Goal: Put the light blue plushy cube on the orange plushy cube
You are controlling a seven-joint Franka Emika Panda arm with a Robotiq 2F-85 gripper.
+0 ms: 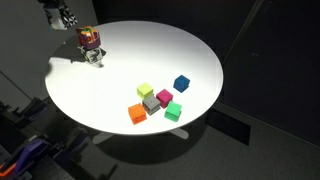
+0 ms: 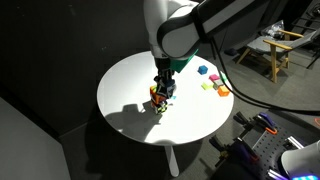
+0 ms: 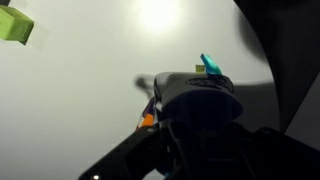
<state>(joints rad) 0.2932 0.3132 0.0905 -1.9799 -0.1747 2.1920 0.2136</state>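
The orange plushy cube (image 1: 90, 38) and the light blue plushy cube (image 1: 95, 57), whose whitish patterned face shows, sit touching near the white round table's (image 1: 150, 50) far left edge. The orange one rests on the other. My gripper (image 1: 66, 19) hovers just beside and above them. In an exterior view my gripper (image 2: 163, 88) comes down right over the orange cube (image 2: 156, 96). In the wrist view a light blue corner (image 3: 210, 67) and an orange edge (image 3: 148, 120) peek around a dark mass. The jaws (image 3: 200, 130) are in shadow.
Several small solid blocks cluster at the table's near right: yellow-green (image 1: 145, 91), grey (image 1: 151, 102), magenta (image 1: 164, 97), orange (image 1: 137, 113), green (image 1: 172, 111), dark blue (image 1: 181, 83). A green block (image 3: 15, 26) shows in the wrist view. A chair (image 2: 285, 45) stands beyond the table.
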